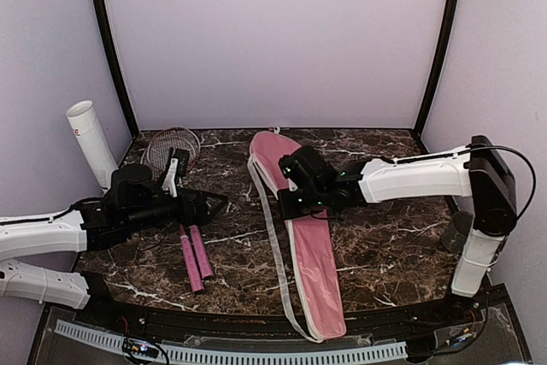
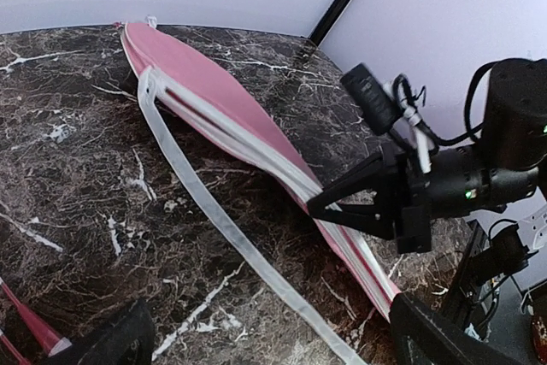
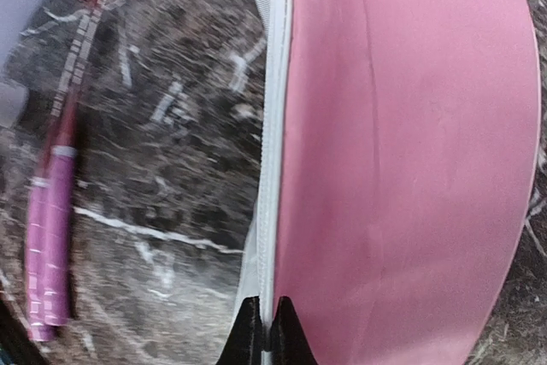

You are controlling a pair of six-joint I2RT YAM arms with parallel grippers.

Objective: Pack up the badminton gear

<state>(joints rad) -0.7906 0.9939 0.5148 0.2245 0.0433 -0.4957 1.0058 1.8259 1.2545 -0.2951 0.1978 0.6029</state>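
The pink racket-shaped bag (image 1: 309, 254) lies lengthwise down the middle of the dark marble table (image 1: 385, 245), its white strap (image 1: 272, 245) trailing along its left side. My right gripper (image 1: 291, 204) is shut on the bag's white zipper edge (image 3: 275, 168), about a third of the way down; in the right wrist view the gripper (image 3: 265, 331) has the seam pinched between its tips. Two red-framed rackets (image 1: 173, 153) lie at the left, pink handles (image 1: 196, 258) pointing toward me. My left gripper (image 1: 218, 204) hovers open over the racket shafts, nothing between its fingers (image 2: 444, 335). The white tube (image 1: 91, 141) leans by the left wall.
Pale walls with black corner posts (image 1: 109, 49) close off the back and sides. A perforated white rail (image 1: 239, 353) runs along the near edge. The right arm's base (image 1: 479, 254) stands at the table's right edge.
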